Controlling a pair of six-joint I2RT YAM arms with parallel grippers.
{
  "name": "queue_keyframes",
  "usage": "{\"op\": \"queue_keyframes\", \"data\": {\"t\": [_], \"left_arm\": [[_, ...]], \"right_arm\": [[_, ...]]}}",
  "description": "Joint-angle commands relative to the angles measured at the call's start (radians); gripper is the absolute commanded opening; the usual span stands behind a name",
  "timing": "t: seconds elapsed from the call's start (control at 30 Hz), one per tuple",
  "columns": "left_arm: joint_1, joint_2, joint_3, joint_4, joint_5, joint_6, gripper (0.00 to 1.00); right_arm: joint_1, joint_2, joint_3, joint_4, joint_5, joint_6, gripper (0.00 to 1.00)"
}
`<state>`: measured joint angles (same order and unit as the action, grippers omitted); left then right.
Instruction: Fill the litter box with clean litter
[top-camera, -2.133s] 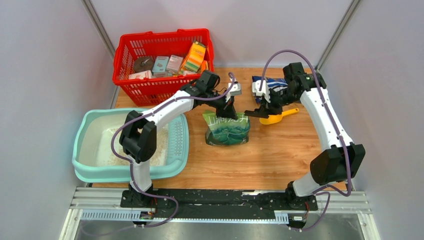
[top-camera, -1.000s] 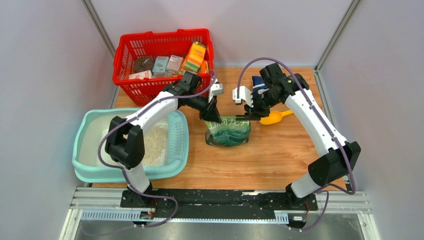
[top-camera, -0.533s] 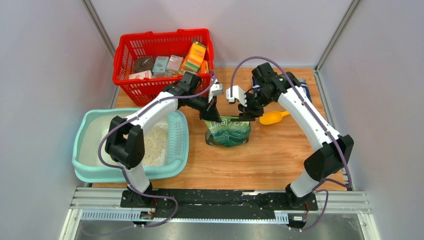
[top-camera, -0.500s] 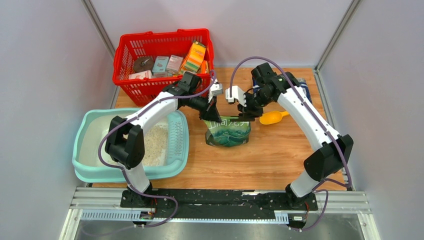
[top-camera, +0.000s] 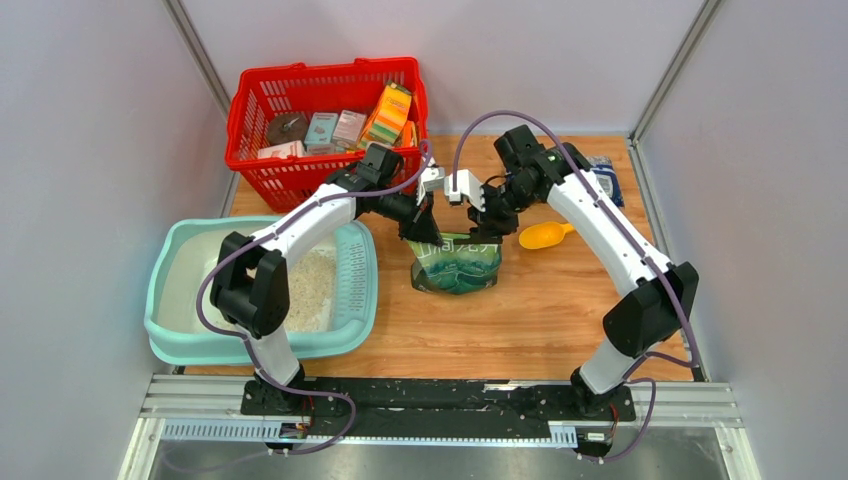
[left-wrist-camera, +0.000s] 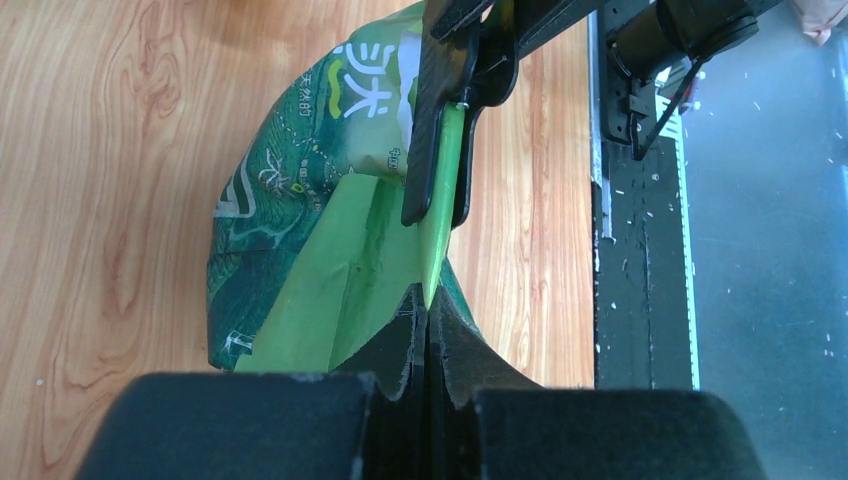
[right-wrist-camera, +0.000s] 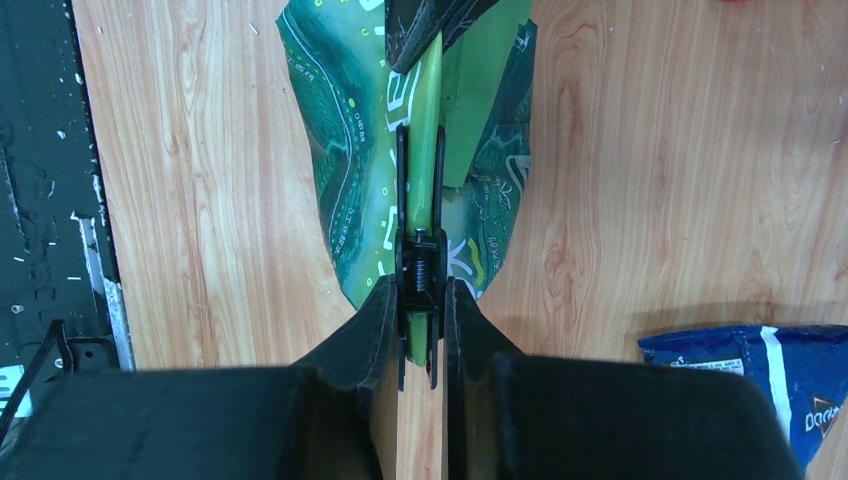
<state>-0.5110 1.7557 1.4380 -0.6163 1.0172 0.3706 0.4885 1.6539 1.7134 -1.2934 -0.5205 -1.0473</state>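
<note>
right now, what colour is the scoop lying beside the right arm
The scoop is yellow, seen best in the top external view.

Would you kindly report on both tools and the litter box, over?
Left tool shut on green bag, top edge. Right tool shut on black clip there. Litter box holds some litter. Clip blocks bag mouth.

My rig's in a lab test cell: plain grey panel walls (top-camera: 90, 150), aluminium corner posts (top-camera: 200, 55), arms (top-camera: 610, 240) bolted to a slotted rail (top-camera: 190, 400) fronting a wood-top table (top-camera: 540, 310).
</note>
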Motion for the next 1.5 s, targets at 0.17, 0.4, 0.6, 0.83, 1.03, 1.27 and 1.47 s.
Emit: {"op": "queue_keyframes", "data": {"t": [0.17,0.4,0.6,0.83,1.03,1.27,1.47], "left_arm": [[-0.003,-0.027,0.018,0.052,0.054,-0.010,0.00],[-0.003,-0.016,0.024,0.072,0.055,-0.029,0.00],[-0.003,-0.009,0.048,0.003,0.049,0.024,0.00],[0.000,-0.022,0.042,-0.034,0.040,0.051,0.00],[0.002,-0.021,0.030,-0.045,0.026,0.063,0.00],[0.003,-0.035,0.058,-0.069,-0.060,0.053,0.35],[0.038,-0.114,0.047,-0.003,-0.117,0.025,0.77]], "right_arm": [[0.028,0.047,-0.001,-0.132,-0.078,0.035,0.00],[0.030,0.057,-0.014,-0.115,-0.078,0.033,0.00],[0.027,0.052,-0.032,-0.086,-0.055,0.059,0.31],[0.013,-0.002,-0.035,-0.040,-0.076,0.084,0.66],[0.004,-0.028,0.021,-0.001,-0.081,0.136,0.98],[-0.021,-0.086,0.057,0.029,-0.015,0.249,1.00],[-0.031,-0.180,-0.024,0.322,0.385,0.637,1.00]]}}
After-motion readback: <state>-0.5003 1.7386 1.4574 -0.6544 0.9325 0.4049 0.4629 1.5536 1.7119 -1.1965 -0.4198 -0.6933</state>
